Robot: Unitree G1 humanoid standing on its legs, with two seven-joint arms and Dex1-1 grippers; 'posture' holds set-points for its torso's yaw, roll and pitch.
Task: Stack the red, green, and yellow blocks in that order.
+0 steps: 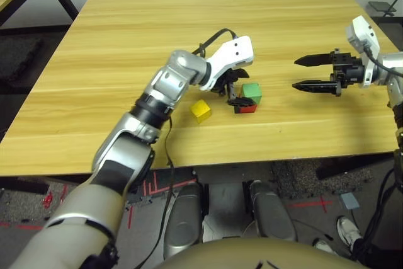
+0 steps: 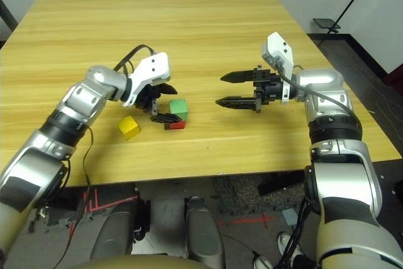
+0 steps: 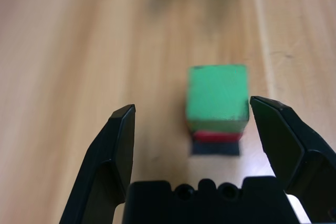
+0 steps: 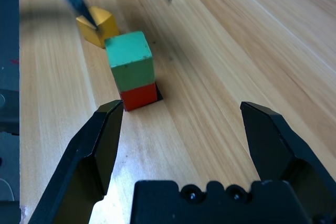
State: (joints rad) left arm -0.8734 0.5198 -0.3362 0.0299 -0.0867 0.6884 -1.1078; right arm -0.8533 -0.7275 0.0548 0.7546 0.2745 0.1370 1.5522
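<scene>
Green block [image 4: 129,61] is seated on red block [image 4: 139,96], red at the bottom on the black patch [image 4: 159,94]. Yellow block [image 1: 201,111] is left on the surface [image 1: 302,4], to the robot's left of the stack, near it but apart. Left hand [image 3: 192,102] is opened wide, nothing held, one finger very near the green block. Right hand [image 4: 182,104] is also wide and empty, well clear on the robot's right.

Step in hand, as judged: left hand to be cleared from the stack, then yellow to be fetched. Fingers should be kept spread and the hand lifted straight up before any sideways travel, else green may be dragged off red. Yellow sits turned, so the wrist should be rotated until its flat faces are met squarely. Yellow should be lowered level over green, edges matched, and released only once contact is made.
</scene>
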